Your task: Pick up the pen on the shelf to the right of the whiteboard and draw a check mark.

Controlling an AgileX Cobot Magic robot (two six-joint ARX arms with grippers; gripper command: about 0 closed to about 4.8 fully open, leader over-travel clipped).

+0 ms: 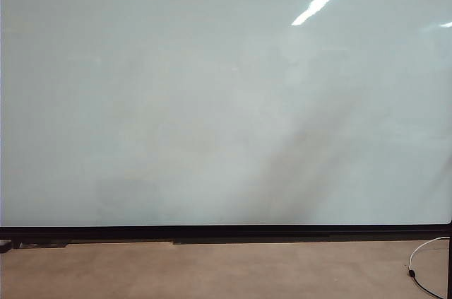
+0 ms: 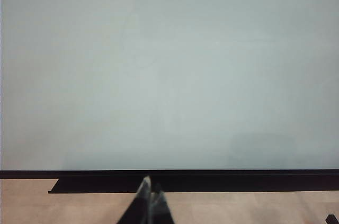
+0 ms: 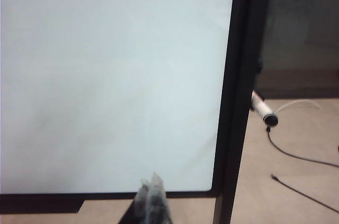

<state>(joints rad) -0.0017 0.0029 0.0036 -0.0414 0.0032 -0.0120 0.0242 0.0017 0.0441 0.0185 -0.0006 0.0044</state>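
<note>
The whiteboard [image 1: 212, 101] fills the exterior view, glossy and blank, and no check mark is in view on it. In the right wrist view the pen [image 3: 260, 107], white with a dark tip, sticks out just past the board's black right frame post [image 3: 233, 102]. The shelf that carries it is hidden behind that post. My right gripper [image 3: 151, 184] is shut and empty, low in front of the board's lower right corner, well short of the pen. My left gripper [image 2: 151, 188] is shut and empty in front of the board's lower edge [image 2: 212, 173]. Neither gripper shows in the exterior view.
A black ledge [image 2: 185, 184] runs under the board's bottom frame. Tan floor [image 1: 212, 271] lies below. A white cable [image 1: 426, 251] curls on the floor at the right, and dark cables [image 3: 296, 155] trail past the frame post near the pen.
</note>
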